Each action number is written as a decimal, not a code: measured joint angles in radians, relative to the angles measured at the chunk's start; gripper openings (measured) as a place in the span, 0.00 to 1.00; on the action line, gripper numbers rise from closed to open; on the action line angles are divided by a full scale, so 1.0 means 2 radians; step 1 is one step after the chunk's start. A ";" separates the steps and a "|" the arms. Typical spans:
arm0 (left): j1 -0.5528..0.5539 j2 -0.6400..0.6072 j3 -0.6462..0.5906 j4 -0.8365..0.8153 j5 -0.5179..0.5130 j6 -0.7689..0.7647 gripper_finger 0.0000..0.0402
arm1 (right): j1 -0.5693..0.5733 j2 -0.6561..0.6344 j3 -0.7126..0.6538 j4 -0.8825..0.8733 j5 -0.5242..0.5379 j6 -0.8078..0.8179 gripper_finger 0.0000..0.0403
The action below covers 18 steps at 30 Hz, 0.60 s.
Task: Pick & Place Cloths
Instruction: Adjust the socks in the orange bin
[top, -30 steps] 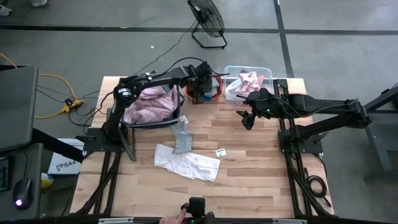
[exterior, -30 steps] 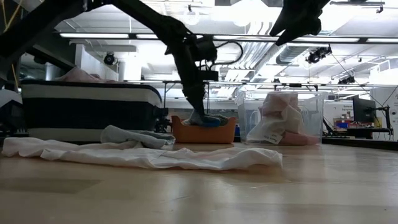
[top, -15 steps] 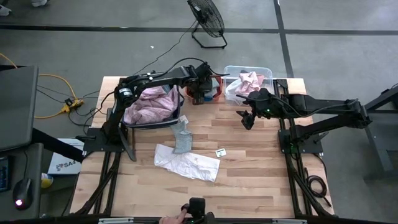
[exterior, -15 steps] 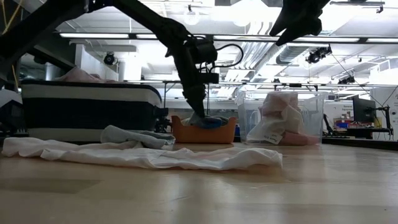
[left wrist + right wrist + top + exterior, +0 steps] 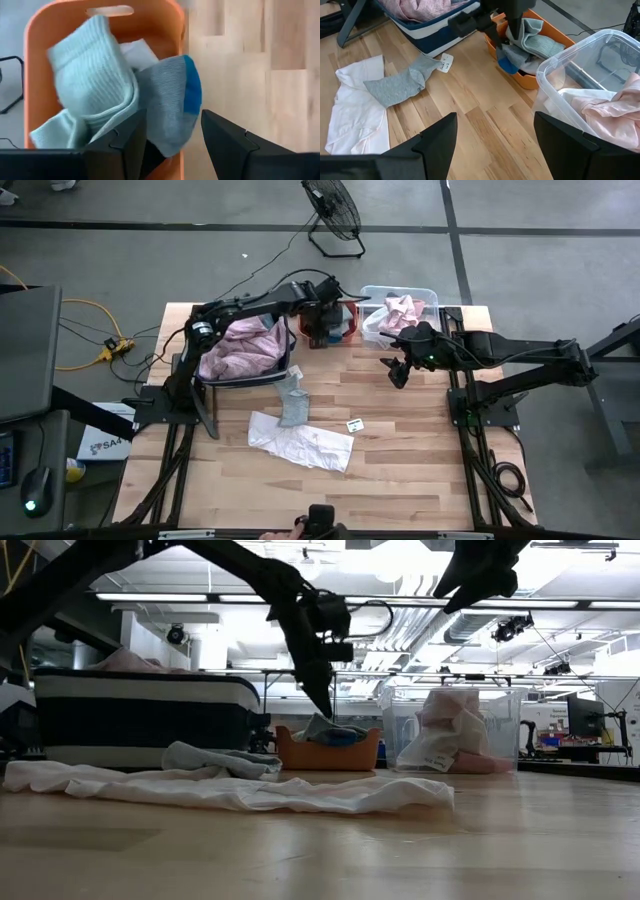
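Both arms are black throughout, built of slim tubular links joined by thicker rounded joint housings. The left arm (image 5: pixel 240 308) has a pale round disc on the joint nearest its base, and a thin black cable loops out from its wrist block in the low view. The right arm (image 5: pixel 500 348) is the same black, with a small green light at its wrist. Each stands on a black frame of angled struts bolted at the counter's (image 5: pixel 400 440) side edges. The left fingers (image 5: pixel 230 142) are matte black, flat-faced wedges with chamfered edges; the right fingers (image 5: pixel 567 137) are the same broad black plates.
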 joint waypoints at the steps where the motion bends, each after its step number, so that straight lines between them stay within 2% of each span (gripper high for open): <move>1: -0.001 0.005 0.000 0.000 0.000 0.000 0.45 | 0.000 0.000 0.000 0.000 0.000 0.000 0.64; 18: -0.002 0.020 -0.001 0.014 -0.019 -0.007 0.45 | 0.000 0.001 0.000 0.000 0.000 0.001 0.64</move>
